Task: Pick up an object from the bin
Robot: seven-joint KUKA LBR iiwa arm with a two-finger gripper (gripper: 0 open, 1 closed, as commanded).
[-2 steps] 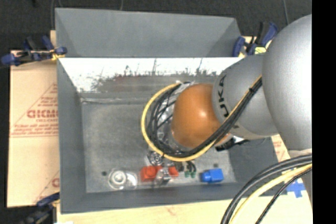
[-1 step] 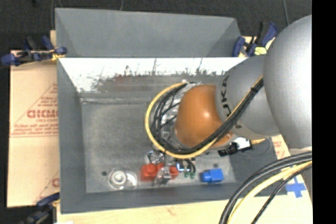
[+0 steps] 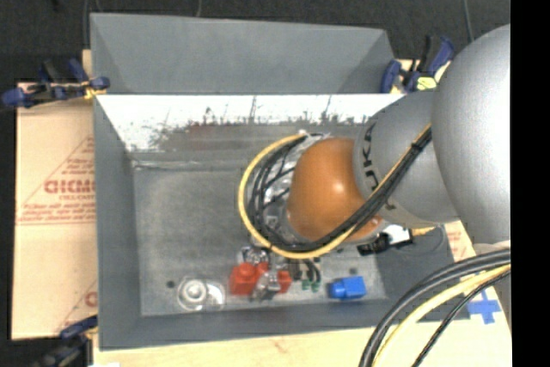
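Observation:
My gripper is low over the bin's front middle, mostly hidden under the arm's orange cover. Right below it lies a red blocky thing, touching or nearly touching the gripper's metal tip. A small dark green and black piece lies just right of the red thing. A blue block rests further right near the front wall. A clear, silvery round thing sits to the left on the bin floor.
The arm with its orange cover and yellow and black cables reaches in from the right and hides the bin's middle and right floor. The bin's front wall runs close in front of the things. Bare floor lies to the left.

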